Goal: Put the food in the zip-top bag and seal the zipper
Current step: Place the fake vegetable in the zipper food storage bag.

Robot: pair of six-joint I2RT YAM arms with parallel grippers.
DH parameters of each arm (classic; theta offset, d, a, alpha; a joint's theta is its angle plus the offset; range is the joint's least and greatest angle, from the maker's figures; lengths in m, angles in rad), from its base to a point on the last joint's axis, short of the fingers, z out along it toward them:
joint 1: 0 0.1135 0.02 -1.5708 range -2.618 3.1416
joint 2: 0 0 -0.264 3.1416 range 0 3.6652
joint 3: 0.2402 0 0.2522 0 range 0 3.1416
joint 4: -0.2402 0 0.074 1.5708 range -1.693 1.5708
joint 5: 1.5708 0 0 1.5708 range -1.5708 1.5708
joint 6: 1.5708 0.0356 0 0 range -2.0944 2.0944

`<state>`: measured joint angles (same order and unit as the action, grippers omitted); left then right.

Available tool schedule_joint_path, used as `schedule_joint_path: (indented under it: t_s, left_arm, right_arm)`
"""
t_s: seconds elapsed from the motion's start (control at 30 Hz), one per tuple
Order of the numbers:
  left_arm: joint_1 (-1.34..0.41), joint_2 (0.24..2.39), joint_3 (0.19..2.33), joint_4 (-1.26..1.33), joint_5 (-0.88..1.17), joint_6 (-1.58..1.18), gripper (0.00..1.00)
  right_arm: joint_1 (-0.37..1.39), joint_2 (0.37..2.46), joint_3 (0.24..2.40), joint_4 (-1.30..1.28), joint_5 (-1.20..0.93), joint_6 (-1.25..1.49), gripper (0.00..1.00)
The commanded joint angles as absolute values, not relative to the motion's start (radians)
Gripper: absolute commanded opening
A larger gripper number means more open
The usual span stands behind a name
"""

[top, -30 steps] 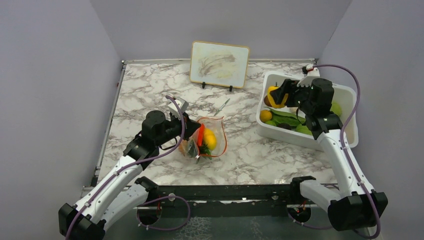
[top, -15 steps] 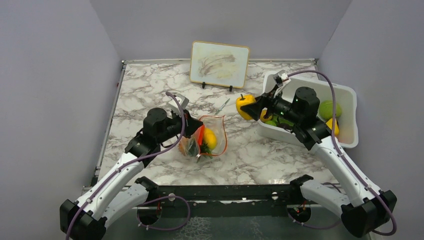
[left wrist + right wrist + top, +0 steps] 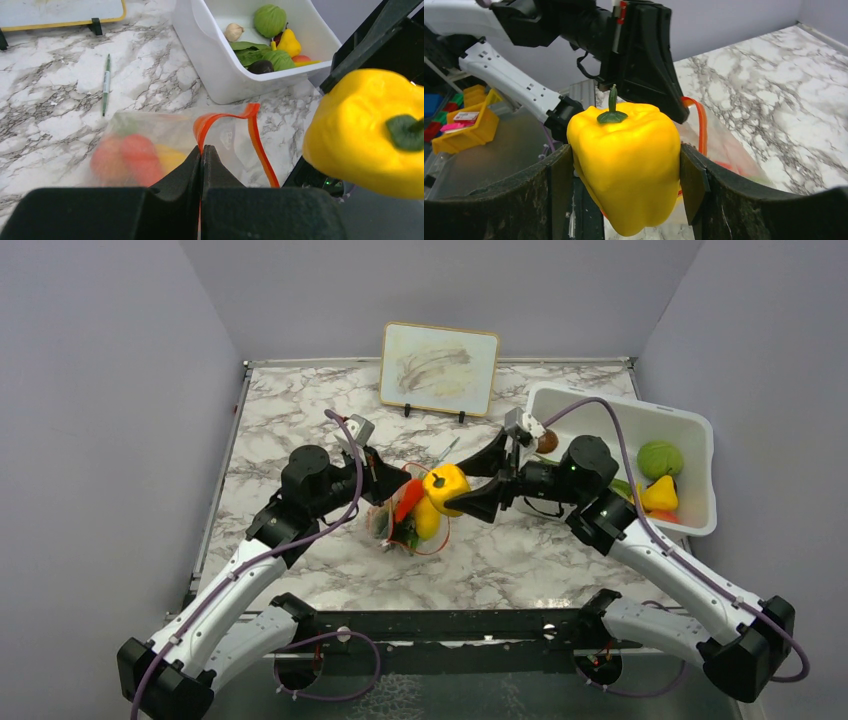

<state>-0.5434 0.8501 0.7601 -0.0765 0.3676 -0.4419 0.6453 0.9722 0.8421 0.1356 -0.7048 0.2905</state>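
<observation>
The zip-top bag lies on the marble with red and yellow food inside. My left gripper is shut on the red-orange zipper strip, holding one side of the mouth up; in the left wrist view the pinch is plain and the bag hangs open beyond it. My right gripper is shut on a yellow pepper, held in the air just above the bag's mouth. In the right wrist view both pads press the sides of the pepper, stem up.
A white bin at the right holds more food, among it a green round piece and a yellow pear. A thin green pen lies behind the bag. A framed board stands at the back.
My right arm has carried the yellow pepper out of the white bin and leftward to above the bag's mouth. The left gripper has kept its hold on the zipper and lifted it slightly.
</observation>
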Motion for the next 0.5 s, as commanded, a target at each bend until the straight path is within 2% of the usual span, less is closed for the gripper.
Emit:
schedule_joint_path:
  t_s: [0.0, 0.33, 0.47]
  left_arm:
    - [-0.542, 0.845, 0.805, -0.041, 0.418, -0.482, 0.00]
    - [-0.542, 0.848, 0.819, -0.078, 0.418, -0.483, 0.00]
    - [-0.542, 0.848, 0.815, -0.076, 0.413, -0.509, 0.00]
  right_arm:
    - [0.723, 1.019, 0.835, 0.224, -0.685, 0.229, 0.53]
    - [0.830, 1.148, 0.850, 0.183, -0.469, 0.270, 0.53]
    - [0.837, 1.213, 0.966, -0.094, -0.271, 0.412, 0.52]
